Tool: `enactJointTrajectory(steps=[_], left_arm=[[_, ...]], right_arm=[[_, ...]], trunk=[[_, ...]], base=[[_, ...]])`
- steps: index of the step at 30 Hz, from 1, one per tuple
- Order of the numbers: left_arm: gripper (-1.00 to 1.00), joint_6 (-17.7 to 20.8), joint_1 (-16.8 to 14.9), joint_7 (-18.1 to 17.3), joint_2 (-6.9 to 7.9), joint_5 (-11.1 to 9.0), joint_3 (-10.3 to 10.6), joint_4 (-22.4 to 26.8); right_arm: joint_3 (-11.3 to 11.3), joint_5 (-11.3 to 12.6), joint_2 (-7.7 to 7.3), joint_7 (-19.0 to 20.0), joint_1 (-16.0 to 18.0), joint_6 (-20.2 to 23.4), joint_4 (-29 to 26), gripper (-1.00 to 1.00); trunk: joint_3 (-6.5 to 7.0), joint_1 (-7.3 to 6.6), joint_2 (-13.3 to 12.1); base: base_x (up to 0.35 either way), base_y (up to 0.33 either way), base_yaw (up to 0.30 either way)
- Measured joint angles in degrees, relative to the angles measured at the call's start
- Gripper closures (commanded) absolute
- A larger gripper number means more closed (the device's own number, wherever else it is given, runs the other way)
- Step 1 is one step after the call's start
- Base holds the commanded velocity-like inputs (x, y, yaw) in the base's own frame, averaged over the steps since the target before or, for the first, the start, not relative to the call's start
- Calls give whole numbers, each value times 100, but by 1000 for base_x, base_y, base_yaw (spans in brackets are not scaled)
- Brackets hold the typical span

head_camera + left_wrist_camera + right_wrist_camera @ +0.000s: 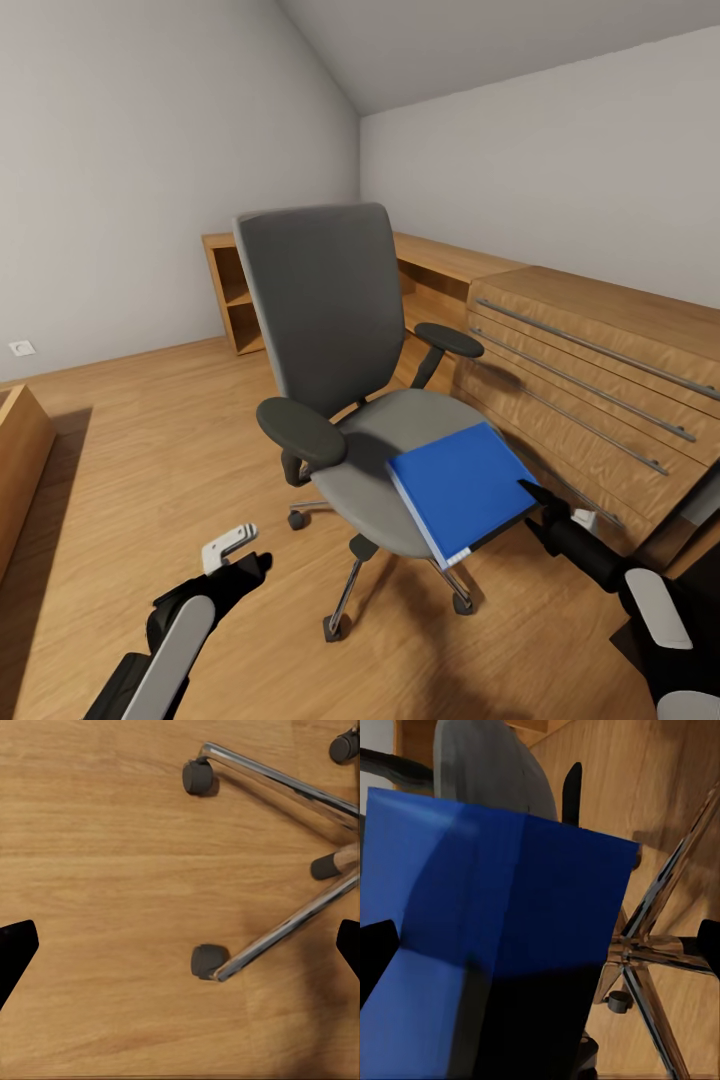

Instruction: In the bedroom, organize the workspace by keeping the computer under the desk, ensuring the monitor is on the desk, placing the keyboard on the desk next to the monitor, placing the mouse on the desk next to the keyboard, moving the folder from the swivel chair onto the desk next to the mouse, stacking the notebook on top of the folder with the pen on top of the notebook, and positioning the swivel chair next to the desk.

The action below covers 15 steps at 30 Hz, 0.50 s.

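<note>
The blue folder [462, 490] lay on the seat of the swivel chair [330, 330], front corner jutting past the seat edge toward the robot, white paper edges showing along its near side, and that overhang looked like the reason the right claw [533, 507] was coming in from the side, tip right at the folder's right corner! In the right wrist view the folder [487, 945] sat to the left, behind the left of the two dark fingertips [375, 952] at either edge of frame, the right one clear of it, jaws spread wide, nothing pinched yet; whether a finger was already touching the cover, I couldn't tell. The left claw [235, 560] hung low over the oak floor [150, 430] beside the chair, and its wrist view looked straight down on the chrome legs [285, 780] and castors [206, 961], fingers apart and holding nothing, probably parked clear of the reach. The chair stood in front of the low oak cabinets [590, 370], back upright, armrests out. Hard to read: the far fingertip of the right claw blended into shadow, the folder's underside was hidden by the seat, and the chair base was partly cut off behind the seat in the head view.
</note>
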State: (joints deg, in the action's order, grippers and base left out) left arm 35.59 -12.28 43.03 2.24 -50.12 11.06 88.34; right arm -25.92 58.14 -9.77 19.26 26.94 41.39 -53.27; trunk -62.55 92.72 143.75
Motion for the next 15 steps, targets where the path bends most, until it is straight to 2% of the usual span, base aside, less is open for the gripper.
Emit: enactJointTrajectory(steps=[15], left_arm=[[-100, 0, 1, 4, 0, 0, 42, -25]], right_arm=[[111, 42, 0, 3, 1, 8, -2, -100]], trunk=[[0, 0, 0]], base=[[0, 0, 0]])
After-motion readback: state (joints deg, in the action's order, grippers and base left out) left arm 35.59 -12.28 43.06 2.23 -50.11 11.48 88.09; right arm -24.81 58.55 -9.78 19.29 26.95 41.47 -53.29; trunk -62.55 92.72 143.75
